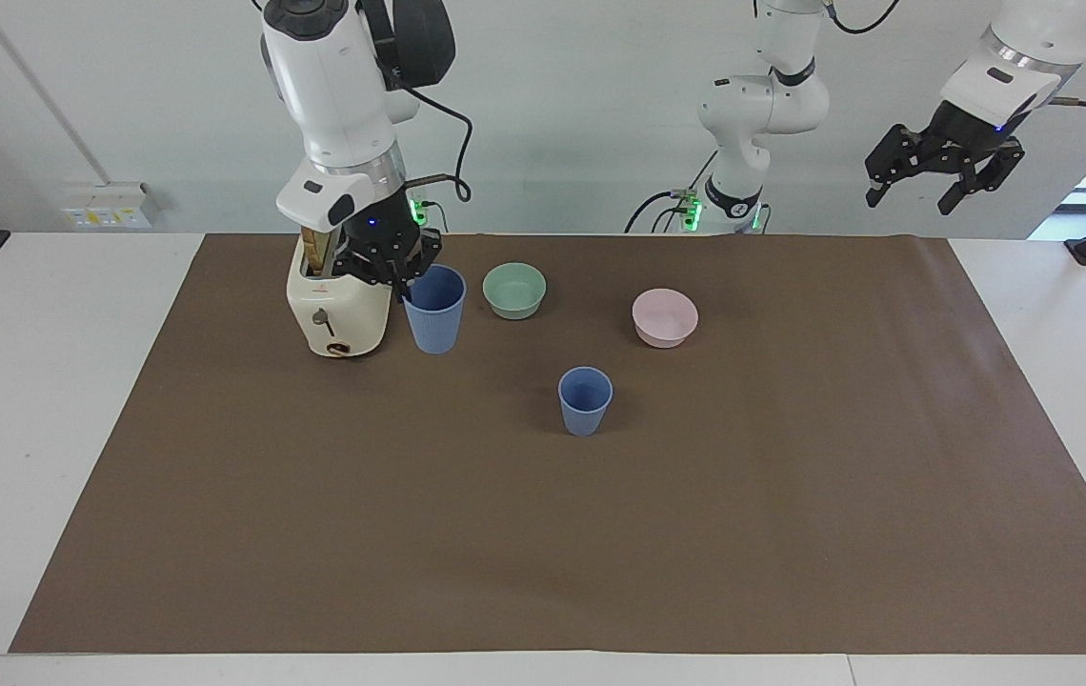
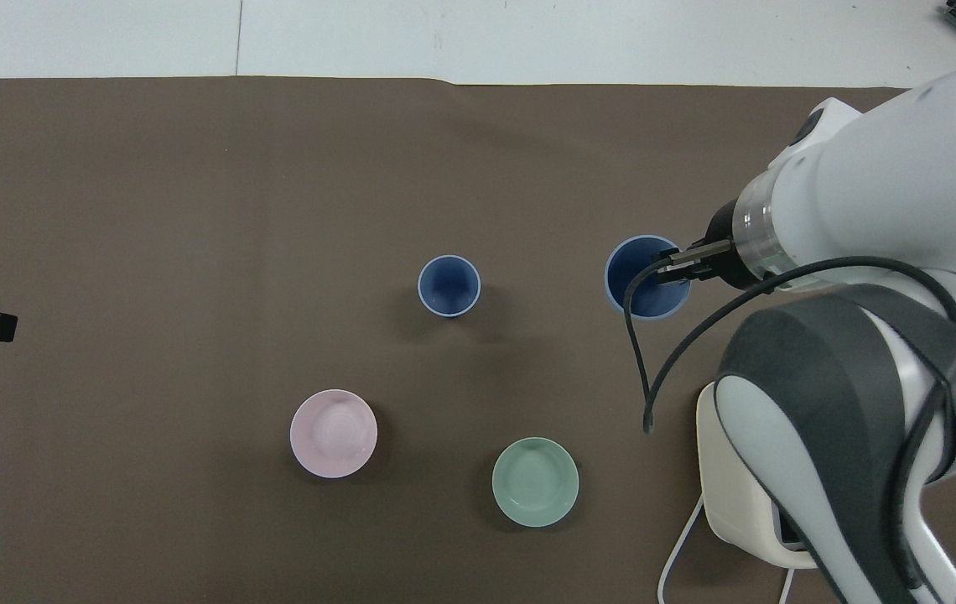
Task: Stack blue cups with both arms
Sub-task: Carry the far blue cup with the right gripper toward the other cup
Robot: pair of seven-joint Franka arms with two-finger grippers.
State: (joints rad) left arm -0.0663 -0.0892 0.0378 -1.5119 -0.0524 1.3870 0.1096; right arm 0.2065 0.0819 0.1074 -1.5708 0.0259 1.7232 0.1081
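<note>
Beside toaster (image 1: 335, 314): right pincer (image 1: 397, 282) clamps blue cup (image 1: 435, 310) (upright)

toaster (image 2: 734, 512) mostly hidden under right arm (image 2: 847, 403)

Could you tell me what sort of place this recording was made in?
Most likely a robotics lab set up for tabletop manipulation tests. Two white arms are mounted at a white table covered by a brown mat, and household props stand on it: a toaster, two bowls and two blue cups.
</note>
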